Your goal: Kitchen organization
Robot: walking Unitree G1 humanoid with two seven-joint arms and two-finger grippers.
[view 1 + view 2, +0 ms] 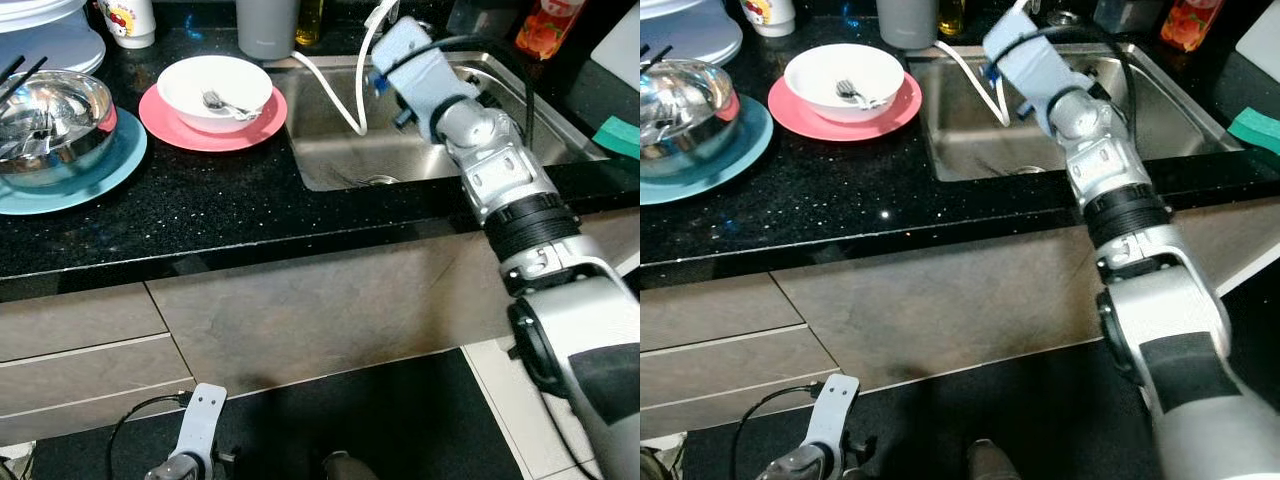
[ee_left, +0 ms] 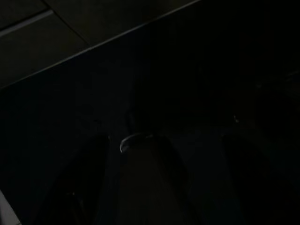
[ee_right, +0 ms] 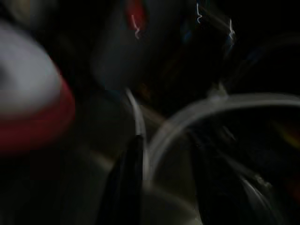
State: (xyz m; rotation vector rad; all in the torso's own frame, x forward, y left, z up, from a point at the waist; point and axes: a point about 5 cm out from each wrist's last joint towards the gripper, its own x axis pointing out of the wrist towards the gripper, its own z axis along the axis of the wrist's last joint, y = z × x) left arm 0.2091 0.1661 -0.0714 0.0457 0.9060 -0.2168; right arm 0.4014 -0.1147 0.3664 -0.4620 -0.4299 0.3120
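Mostly blurred: right end effector (image 3: 164, 187) (sink (image 1: 330, 165)).

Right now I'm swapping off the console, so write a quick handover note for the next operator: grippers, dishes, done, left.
Right arm is stretched over the sink, its wrist near the white hose; the right gripper shows blurred, its fingers apart.
Left arm hangs idle by the cabinet front; left gripper too dark to judge.
White bowl with a fork in it sits on the pink plate. Steel bowl rests on the blue plate.
Done: nothing visibly put away.
Left: all dishes remain on the counter.
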